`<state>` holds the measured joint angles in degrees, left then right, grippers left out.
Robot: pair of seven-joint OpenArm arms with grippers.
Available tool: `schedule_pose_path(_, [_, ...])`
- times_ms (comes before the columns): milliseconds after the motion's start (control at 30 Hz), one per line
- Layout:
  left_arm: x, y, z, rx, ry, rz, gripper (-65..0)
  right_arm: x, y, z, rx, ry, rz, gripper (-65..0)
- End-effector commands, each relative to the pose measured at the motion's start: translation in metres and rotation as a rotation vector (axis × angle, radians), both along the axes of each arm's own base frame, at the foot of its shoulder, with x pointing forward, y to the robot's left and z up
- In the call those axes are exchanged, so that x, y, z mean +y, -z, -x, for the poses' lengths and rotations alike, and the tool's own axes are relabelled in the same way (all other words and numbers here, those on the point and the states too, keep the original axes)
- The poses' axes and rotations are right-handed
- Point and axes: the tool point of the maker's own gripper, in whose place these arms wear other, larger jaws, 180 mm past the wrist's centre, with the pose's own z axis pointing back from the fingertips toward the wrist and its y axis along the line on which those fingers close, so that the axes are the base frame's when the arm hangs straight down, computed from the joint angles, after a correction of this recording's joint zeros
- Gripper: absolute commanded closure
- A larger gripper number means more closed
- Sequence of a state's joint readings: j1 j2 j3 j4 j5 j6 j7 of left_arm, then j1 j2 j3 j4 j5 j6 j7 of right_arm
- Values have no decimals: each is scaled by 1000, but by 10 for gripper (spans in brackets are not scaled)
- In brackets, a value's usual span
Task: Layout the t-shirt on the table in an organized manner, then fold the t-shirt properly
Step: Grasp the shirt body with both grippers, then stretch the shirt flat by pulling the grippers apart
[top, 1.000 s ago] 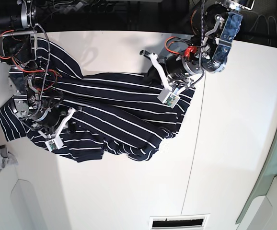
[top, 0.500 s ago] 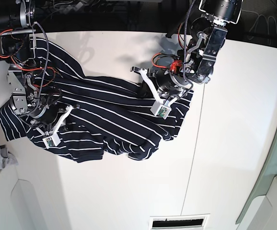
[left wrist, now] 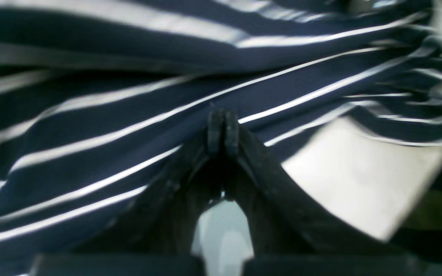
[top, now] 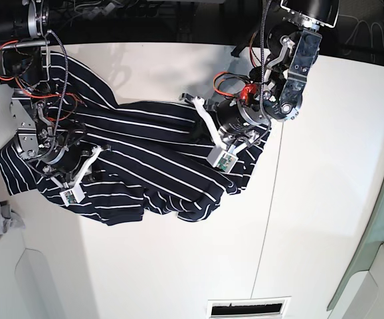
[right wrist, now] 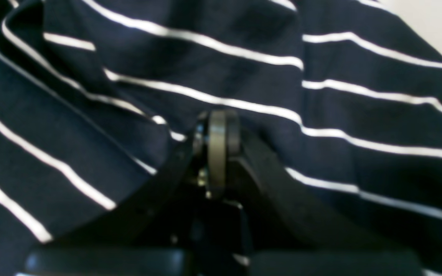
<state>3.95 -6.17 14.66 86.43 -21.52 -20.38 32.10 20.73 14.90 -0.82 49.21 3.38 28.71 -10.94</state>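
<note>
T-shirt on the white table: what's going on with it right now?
Two robot arms are working a navy striped t-shirt that lies bunched and creased on the table, not yet spread flat. The left hand is shut at the shirt's edge nearest the bare tabletop. The right hand is shut among folds at the opposite end. No fold has been made yet.

text: none legible | labels: none | brands: none | numbers: none | signs: none

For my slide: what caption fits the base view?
Both shut grippers, left and right, over a crumpled navy white-striped t-shirt on a white table.
</note>
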Motion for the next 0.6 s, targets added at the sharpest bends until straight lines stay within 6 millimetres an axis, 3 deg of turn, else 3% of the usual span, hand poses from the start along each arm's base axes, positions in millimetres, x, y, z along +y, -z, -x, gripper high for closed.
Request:
schedule_pose_path(0, [-3,-8,-11,-28,-3,25,0,-4,-17,-16,-54,8,-7,0])
schedule_pose_path(133, [4,20,-5,51,-11,-1,0,-3,-17,-15,-52,7,-7,0])
schedule_pose_path(300, [20,58,20,208,14,-91,0,-11,-9,-11,-26,-24,75,0])
schedule_pose_path(567, [112,67,17,214,-7,-283,0,-60,-1,3,12,7,157,0])
